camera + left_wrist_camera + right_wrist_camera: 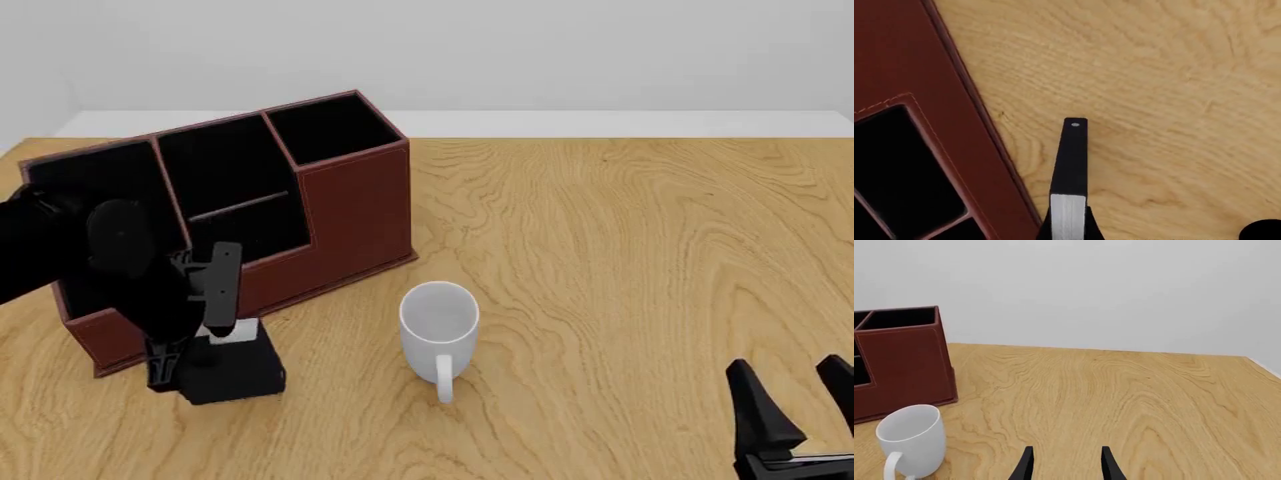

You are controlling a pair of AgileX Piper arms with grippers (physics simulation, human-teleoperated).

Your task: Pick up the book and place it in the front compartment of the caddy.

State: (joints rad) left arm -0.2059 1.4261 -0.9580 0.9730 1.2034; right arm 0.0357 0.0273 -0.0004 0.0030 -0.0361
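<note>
Tabletop [627, 250]: light wood, wide bare stretch across the middle and the whole right half, out to the far edge. Objects crowd the left half only.

Caddy [354, 215] sits toward the far left corner, turned at an angle, its stepped lower wall facing the near edge. Mug [439, 322] stands upright just off the caddy's near right corner, handle toward the near edge, clear of the caddy with a narrow gap.

Left arm comes in from the left edge, passing low over the caddy's near left part, wrist bent downward. Left hand [200, 350] points down at the tabletop, closed on the book [230, 368], which is just in front of the caddy's low wall, near the left edge. Cannot tell from the front view whether the book touches the tabletop. In the left wrist view the book [1071, 170] shows edge-on, black cover with white page edge, beside the caddy wall [927, 95] and not inside any compartment.

Right hand [798, 420] at the near right corner, well apart from everything, fingers [1109, 464] spread with a clear gap, holding nothing, aimed across the tabletop toward the far edge.

Caddy compartments: black inside, and as far as they are visible, nothing in them. Mug interior white, nothing seen in it.
</note>
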